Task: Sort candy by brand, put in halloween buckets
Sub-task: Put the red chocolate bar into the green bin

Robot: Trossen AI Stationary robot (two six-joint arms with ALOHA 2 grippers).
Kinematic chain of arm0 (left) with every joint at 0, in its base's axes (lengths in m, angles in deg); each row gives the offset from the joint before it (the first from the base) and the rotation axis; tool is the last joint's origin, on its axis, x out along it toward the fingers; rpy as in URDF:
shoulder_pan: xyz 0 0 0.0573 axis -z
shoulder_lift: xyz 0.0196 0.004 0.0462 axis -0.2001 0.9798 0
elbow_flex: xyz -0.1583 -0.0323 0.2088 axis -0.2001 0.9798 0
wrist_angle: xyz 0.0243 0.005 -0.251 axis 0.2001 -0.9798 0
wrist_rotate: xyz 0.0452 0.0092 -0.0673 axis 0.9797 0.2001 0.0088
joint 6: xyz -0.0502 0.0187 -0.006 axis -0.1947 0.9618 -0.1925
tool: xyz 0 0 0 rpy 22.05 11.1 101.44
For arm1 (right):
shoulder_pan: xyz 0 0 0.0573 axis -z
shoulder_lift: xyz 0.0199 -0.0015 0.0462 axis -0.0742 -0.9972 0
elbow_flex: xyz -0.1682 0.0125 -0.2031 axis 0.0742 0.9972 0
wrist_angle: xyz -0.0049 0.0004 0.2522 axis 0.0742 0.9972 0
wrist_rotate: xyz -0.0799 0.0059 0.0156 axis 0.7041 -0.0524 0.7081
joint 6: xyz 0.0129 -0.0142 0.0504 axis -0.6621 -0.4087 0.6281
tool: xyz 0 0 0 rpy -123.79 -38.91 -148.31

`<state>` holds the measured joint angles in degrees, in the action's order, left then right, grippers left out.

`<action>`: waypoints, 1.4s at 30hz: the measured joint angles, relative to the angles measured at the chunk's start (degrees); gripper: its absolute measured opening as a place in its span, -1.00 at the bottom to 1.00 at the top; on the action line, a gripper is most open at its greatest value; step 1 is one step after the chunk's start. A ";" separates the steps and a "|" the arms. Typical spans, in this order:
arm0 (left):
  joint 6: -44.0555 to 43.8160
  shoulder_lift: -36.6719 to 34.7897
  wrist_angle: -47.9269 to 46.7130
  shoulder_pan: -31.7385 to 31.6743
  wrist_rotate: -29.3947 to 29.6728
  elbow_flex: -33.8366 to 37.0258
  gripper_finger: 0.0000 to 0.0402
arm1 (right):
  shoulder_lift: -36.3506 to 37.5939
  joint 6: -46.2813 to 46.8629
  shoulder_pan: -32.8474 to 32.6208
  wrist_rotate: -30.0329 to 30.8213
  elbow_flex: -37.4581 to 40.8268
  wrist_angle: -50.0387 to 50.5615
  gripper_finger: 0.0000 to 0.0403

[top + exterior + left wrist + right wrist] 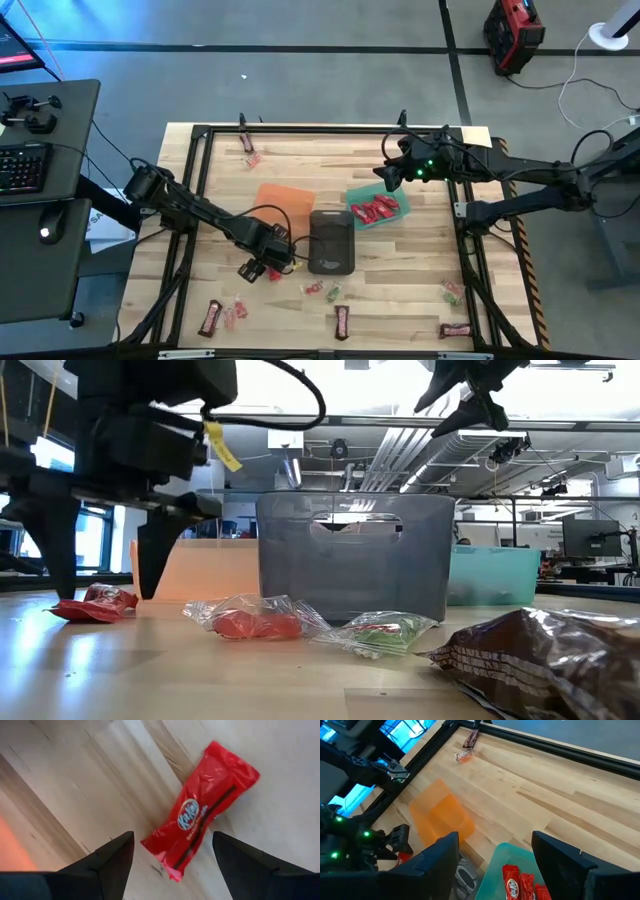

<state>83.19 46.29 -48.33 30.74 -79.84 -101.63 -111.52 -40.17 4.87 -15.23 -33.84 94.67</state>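
Observation:
A red KitKat wrapper point(202, 812) lies flat on the wooden table. My left gripper point(173, 836) is open above it and points down, one finger on either side of the wrapper, apart from it; in the high view it stands just left of the dark grey bucket point(332, 241). My right gripper point(495, 862) is open and empty, and hovers over the far edge of the green bucket point(375, 209), which holds several red KitKats point(520, 885). The translucent orange bucket point(285, 197) stands left of the green one.
Loose candy lies around. Brown and pink pieces point(250, 150) are near the far left corner. A brown bar point(210, 316) and pink sweets point(235, 313) lie near left. Pink and green pieces point(322, 290) sit before the grey bucket. A brown bar point(342, 320) and green point(452, 291) and brown point(455, 329) pieces lie near right.

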 joint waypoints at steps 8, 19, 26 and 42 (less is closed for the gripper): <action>-1.59 0.10 5.02 0.00 -0.24 2.64 0.10 | 0.00 -0.01 0.02 0.00 0.00 0.21 0.22; -16.63 -6.45 -3.60 -2.39 -5.22 -3.18 -0.91 | 0.24 -1.81 0.02 -0.08 0.00 1.81 0.22; -21.54 -18.77 1.18 -7.61 4.84 -10.24 -0.64 | 4.45 -3.41 0.98 0.05 -2.07 1.04 0.22; -19.30 10.40 38.44 -21.62 8.10 -26.83 -0.63 | 9.14 -7.56 1.40 4.56 -3.74 -4.02 0.22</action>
<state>63.88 56.69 -9.89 9.12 -71.74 -128.46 -102.38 -47.73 6.27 -10.67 -37.58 90.65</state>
